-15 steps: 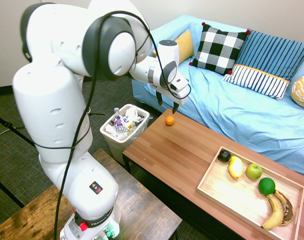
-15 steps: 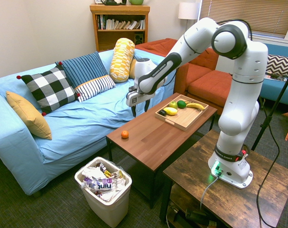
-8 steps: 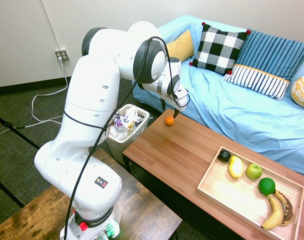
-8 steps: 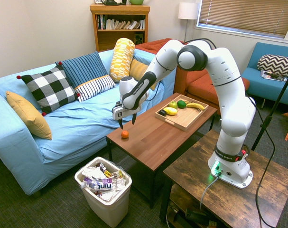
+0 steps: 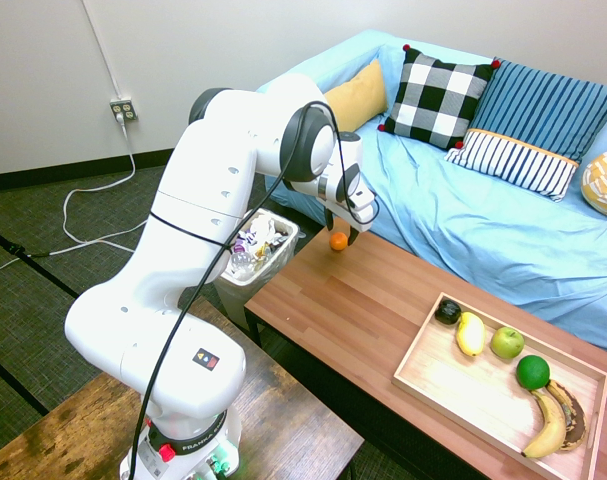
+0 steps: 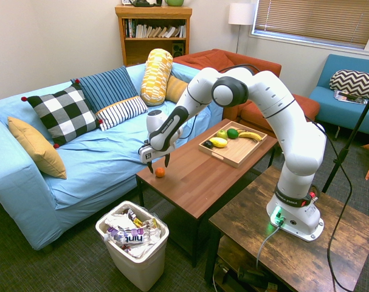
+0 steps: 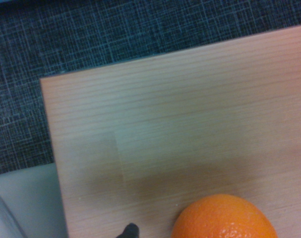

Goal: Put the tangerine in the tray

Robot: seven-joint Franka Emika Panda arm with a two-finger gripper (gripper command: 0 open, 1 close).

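The tangerine (image 5: 338, 241) (image 6: 160, 172) is a small bright-orange fruit resting on the brown wooden coffee table (image 5: 363, 310), near the corner closest to the sofa and the wastebasket. My gripper (image 5: 339, 235) (image 6: 159, 165) points down right over it, open, with one dark finger on each side of the fruit and no grip on it. In the wrist view the tangerine (image 7: 223, 218) fills the lower edge, close to the table corner. The light-wood tray (image 5: 453, 385) (image 6: 237, 152) lies at the table's other end.
In the tray lie a lemon (image 5: 470, 333), a green apple (image 5: 506, 342), a lime (image 5: 532, 372), a banana (image 5: 549, 425) and a dark fruit (image 5: 447, 311). A white wastebasket (image 5: 249, 250) (image 6: 132, 242) full of wrappers stands on the floor by the table corner. The blue sofa (image 5: 483, 220) runs along the far side.
The arm has swung toward the table's corner and come down; the open gripper went from above and beside the tangerine to straddling it. The tangerine has not moved.
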